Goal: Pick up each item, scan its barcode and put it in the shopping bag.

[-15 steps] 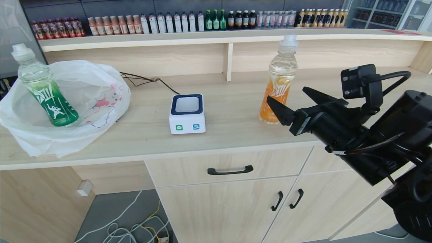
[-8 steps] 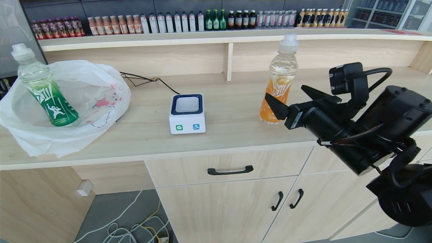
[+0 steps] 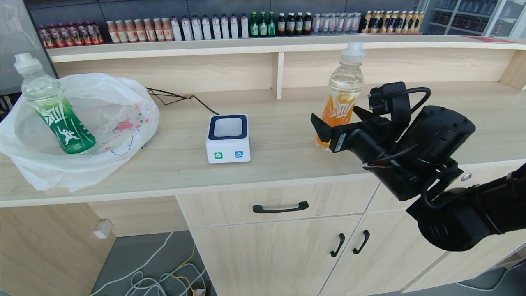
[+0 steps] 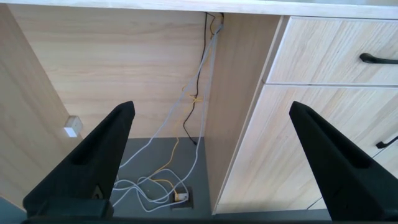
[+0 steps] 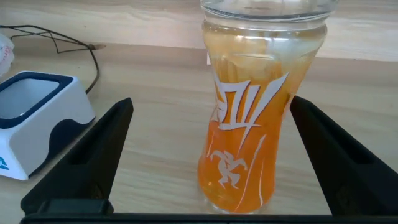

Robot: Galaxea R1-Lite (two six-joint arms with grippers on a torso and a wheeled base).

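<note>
Facing orange bottle (image 3: pixel 343 96) w/ right jaws wide; bottle upright on table (image 3: pixel 283 135), right of scanner (image 3: pixel 228 137). Risk: tall, narrow base, so off-centre finger contact b4 close tips it; slick waist may slip.

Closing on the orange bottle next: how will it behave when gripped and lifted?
The orange bottle stands tall on a narrow base, so a knock from the open right gripper could likely tip it. It seems well filled, so probably heavy for its size. Its smooth plastic wall may slip; the pinched waist looks the safer hold.
</note>
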